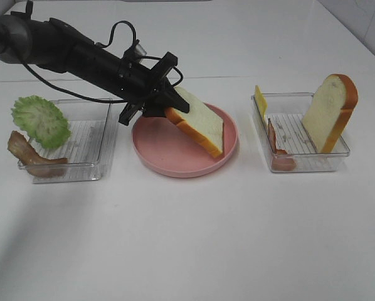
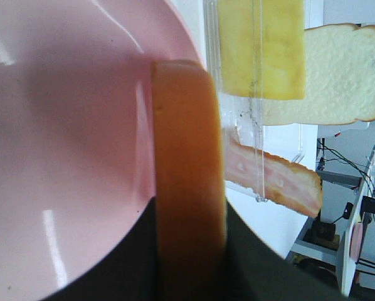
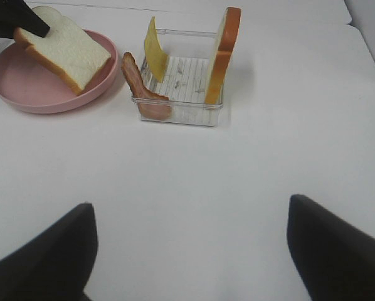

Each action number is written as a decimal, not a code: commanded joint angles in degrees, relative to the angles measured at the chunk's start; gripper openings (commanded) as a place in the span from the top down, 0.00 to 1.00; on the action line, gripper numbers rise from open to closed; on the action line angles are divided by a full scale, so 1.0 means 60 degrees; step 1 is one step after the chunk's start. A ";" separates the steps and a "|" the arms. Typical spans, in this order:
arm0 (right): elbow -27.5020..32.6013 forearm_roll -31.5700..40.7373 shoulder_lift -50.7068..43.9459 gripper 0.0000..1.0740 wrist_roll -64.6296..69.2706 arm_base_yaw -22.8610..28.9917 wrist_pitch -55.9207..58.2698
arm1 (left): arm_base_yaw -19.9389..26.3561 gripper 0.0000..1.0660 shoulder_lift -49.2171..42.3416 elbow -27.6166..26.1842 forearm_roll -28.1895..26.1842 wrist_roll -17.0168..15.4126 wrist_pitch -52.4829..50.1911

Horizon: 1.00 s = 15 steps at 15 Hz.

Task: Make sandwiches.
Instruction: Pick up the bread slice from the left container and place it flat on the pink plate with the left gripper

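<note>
My left gripper (image 1: 167, 110) is shut on one end of a white bread slice (image 1: 201, 123) with an orange-brown crust. The slice is tilted, its lower end down on the pink plate (image 1: 175, 164). In the left wrist view the crust (image 2: 187, 169) sits between the dark fingers (image 2: 121, 266) over the plate (image 2: 62, 144). My right gripper (image 3: 187, 257) is open above bare table, nothing between its fingers (image 3: 49, 257). It is out of the exterior high view. From there I see the held slice (image 3: 65, 53) and the plate (image 3: 24, 94).
A clear tray (image 1: 93, 166) on the left holds ruffled green lettuce (image 1: 40, 120) and a brown bacon strip (image 1: 31, 155). A clear tray (image 1: 306, 164) on the right holds a yellow cheese slice (image 1: 260, 100), a bacon strip (image 1: 279, 149) and an upright bread slice (image 1: 330, 113).
</note>
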 commanded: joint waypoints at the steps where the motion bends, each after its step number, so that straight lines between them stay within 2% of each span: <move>1: 0.0048 -0.0038 -0.0124 0.27 -0.0019 -0.0067 -0.0076 | -0.0038 0.89 0.0010 0.0000 0.0306 -0.0248 -0.0134; 2: 0.0048 -0.0038 -0.0124 0.27 -0.0019 -0.0067 -0.0076 | -0.0038 0.76 0.0010 0.0000 0.0411 -0.0286 -0.0153; 5: 0.0048 -0.0038 -0.0124 0.27 -0.0019 -0.0067 -0.0076 | -0.0105 0.26 0.0010 0.0000 0.0468 -0.0162 -0.0143; 7: 0.0048 -0.0038 -0.0124 0.27 -0.0019 -0.0067 -0.0076 | -0.0258 0.25 0.0010 0.0000 0.0764 -0.0029 -0.0220; 9: 0.0048 -0.0038 -0.0124 0.27 -0.0019 -0.0067 -0.0076 | -0.0497 0.25 -0.0038 -0.0019 0.1423 0.0010 -0.0430; 11: 0.0048 -0.0038 -0.0124 0.27 -0.0019 -0.0067 -0.0076 | -0.0649 0.25 -0.0411 -0.0019 0.2798 -0.0057 -0.0898; 13: 0.0048 -0.0038 -0.0124 0.27 -0.0019 -0.0067 -0.0076 | -0.0697 0.25 -0.0640 -0.0019 0.3648 -0.0544 -0.1060; 15: 0.0048 -0.0038 -0.0124 0.27 -0.0019 -0.0067 -0.0076 | -0.0697 0.25 -0.0898 -0.0153 0.4421 -0.1251 -0.0879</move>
